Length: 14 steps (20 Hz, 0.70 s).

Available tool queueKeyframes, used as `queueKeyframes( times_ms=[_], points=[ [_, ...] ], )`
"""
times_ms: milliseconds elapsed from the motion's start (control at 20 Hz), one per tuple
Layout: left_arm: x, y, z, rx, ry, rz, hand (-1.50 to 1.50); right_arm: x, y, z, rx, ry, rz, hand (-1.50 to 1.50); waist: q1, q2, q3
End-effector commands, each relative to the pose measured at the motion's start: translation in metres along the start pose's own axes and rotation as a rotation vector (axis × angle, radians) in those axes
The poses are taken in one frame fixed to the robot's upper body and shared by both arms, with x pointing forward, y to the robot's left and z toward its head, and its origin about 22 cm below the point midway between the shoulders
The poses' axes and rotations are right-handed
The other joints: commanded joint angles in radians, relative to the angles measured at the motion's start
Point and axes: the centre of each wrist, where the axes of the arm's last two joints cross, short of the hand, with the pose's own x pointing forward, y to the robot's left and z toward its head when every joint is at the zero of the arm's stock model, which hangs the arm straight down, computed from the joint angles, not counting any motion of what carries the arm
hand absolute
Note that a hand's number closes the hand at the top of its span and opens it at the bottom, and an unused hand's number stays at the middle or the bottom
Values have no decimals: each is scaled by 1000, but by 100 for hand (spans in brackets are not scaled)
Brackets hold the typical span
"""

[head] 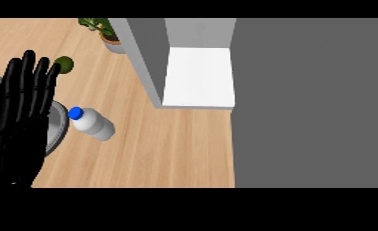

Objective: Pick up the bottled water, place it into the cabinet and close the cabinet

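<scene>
Straight black fingers (29, 70) stand apart and empty on the robot's left hand (26, 110), resting at the left edge of the pale wooden counter (170, 145). Just beside it stands the white blue-capped water bottle (93, 123), ungrasped. Picking it up comes first; the open grey cabinet (198, 77) waits beyond.

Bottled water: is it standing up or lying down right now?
Standing up. The bottled water stands upright on the wooden counter, blue cap pointing up beside the open left hand.
</scene>
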Motion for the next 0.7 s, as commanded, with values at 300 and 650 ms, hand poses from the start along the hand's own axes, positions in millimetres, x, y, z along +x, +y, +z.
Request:
queueKeyframes(
  times_ms=[300,650],
  points=[
    [-37,59,8,-319,178,242,-150,-3,6,27,96,164,-188,-150,-33,55,-4],
    [-12,128,13,-382,241,316,-150,53,-14,61,115,232,-223,-150,-25,40,-2]
  ],
)
